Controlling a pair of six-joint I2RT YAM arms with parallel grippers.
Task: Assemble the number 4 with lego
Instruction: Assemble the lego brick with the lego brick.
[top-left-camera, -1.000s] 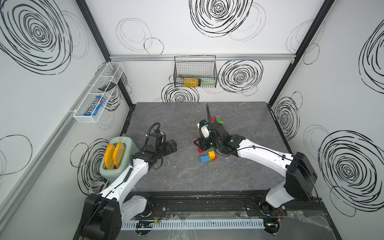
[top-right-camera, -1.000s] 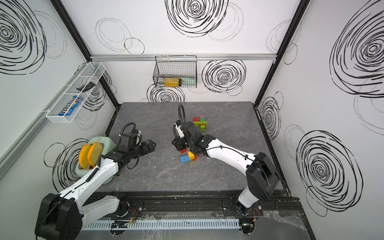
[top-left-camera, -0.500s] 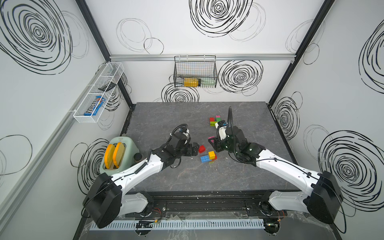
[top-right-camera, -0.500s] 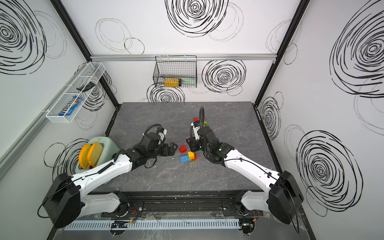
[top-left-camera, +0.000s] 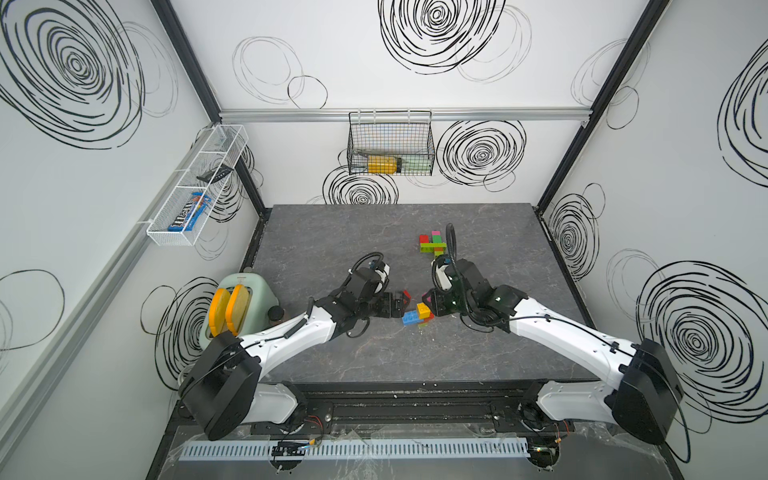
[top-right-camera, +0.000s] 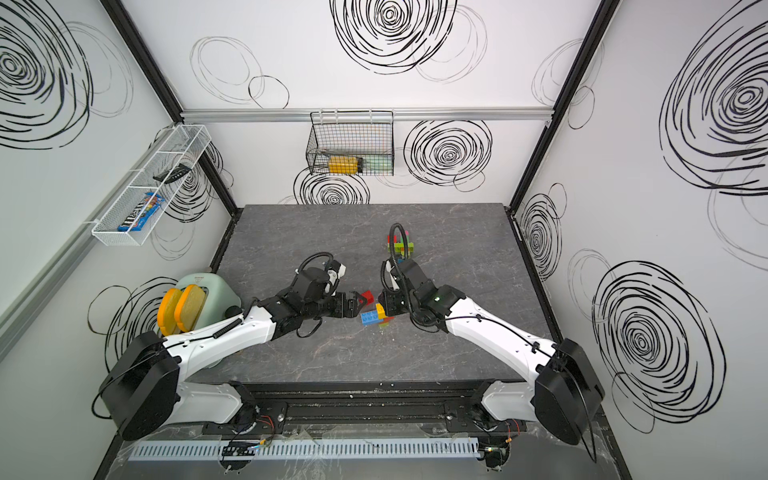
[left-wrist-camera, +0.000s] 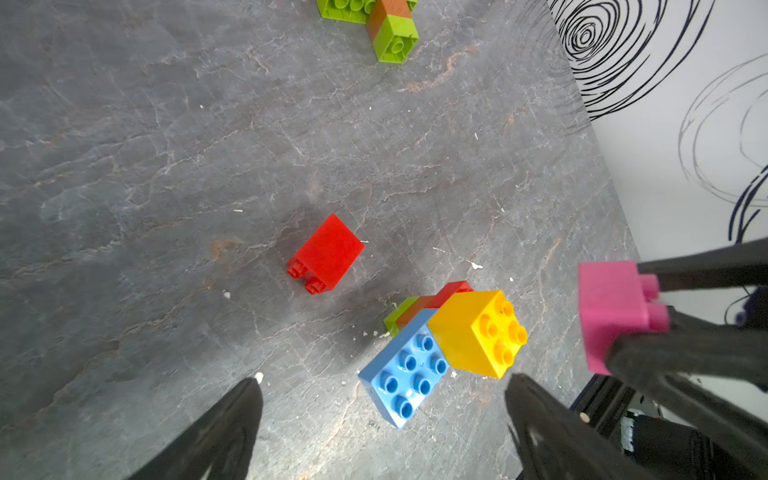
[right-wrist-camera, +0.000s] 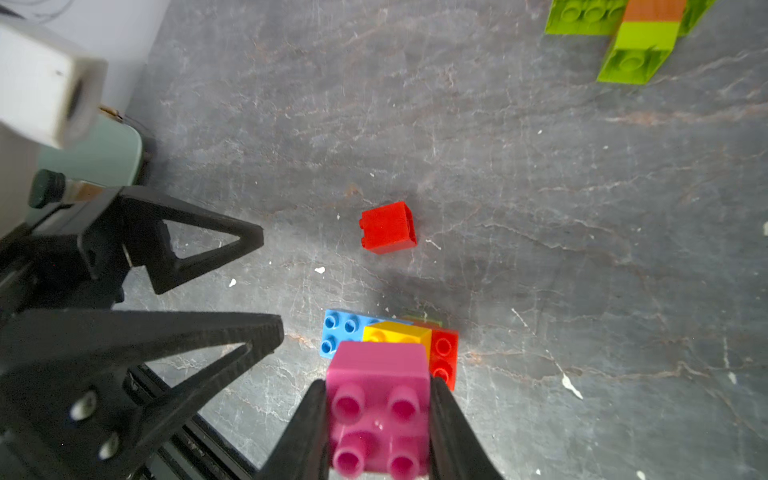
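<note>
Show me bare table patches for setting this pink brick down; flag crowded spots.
Free: the far-left table between the back wall and left arm; the front strip between that and the right arm; the far-right area beside the green lego cluster. Crowded: the middle, where the left end effector and right end effector flank the red brick and blue-yellow stack.

So, pink brick (right-wrist-camera: 376, 415) in the right claw (right-wrist-camera: 378, 384), red brick (left-wrist-camera: 328, 251) on its side, blue-yellow stack (left-wrist-camera: 440, 345) near, lime cluster (left-wrist-camera: 395, 37) well apart.
</note>
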